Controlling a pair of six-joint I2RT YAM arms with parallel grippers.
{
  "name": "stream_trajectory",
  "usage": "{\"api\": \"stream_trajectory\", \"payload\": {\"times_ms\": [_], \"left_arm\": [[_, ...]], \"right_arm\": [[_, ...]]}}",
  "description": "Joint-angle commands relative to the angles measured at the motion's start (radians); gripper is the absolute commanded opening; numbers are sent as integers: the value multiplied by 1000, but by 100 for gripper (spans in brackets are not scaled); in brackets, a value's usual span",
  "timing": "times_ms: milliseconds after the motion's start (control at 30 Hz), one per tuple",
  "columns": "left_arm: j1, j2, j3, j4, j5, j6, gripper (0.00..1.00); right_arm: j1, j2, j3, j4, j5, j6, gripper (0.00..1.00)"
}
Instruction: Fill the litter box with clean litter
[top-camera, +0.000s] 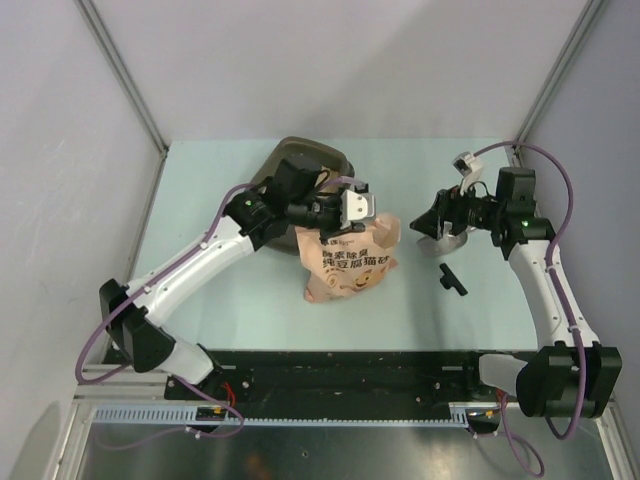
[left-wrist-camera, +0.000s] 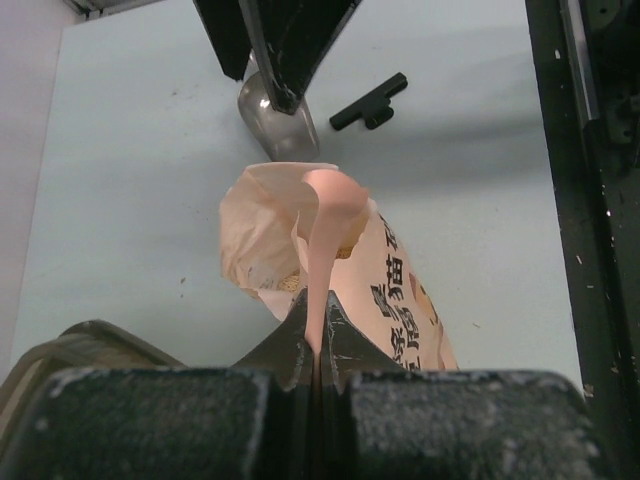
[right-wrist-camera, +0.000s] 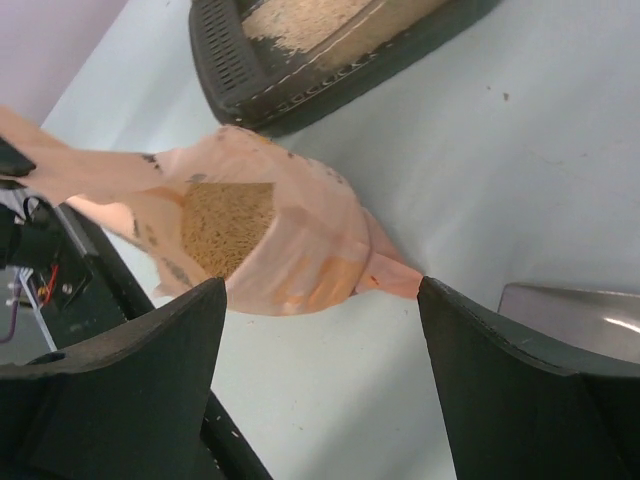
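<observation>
Litter (right-wrist-camera: 300, 18) covers part of the box (right-wrist-camera: 222, 60); more is in the bag (right-wrist-camera: 300, 270). Left end effector (left-wrist-camera: 316, 325) pinches the bag's top; right end effector (right-wrist-camera: 320, 300) is wide open, empty.

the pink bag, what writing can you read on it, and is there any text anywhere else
"纯豆腐猫砂": large line across the bag, top view.
"除臭": end of the line above it; its first characters are blurred.
Small print near the bag's neck: too small to read.
Elsewhere: none.
</observation>
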Motion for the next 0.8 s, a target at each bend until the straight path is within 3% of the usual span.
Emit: {"api": "stream_trajectory", "payload": {"times_ms": [0, 200, 400, 567, 633, 767], "left_arm": [[-15, -49, 104, 217, 102, 29, 0], [-19, -107, 14, 220, 82, 29, 0], [-22, -129, -24, 231, 68, 21, 0], [-30, -132, -31, 240, 59, 20, 0], [-35, -133, -29, 244, 55, 20, 0], [-39, -130, -28, 244, 47, 26, 0]], "right_arm": [[9, -13, -4, -36, -123, -124, 82], [49, -4, -5, -42, -158, -73, 77], [110, 13, -21, 37, -93, 85, 75], [159, 16, -19, 67, 82, 158, 63], [170, 25, -19, 65, 82, 174, 54], [196, 31, -21, 56, 110, 165, 51]]}}
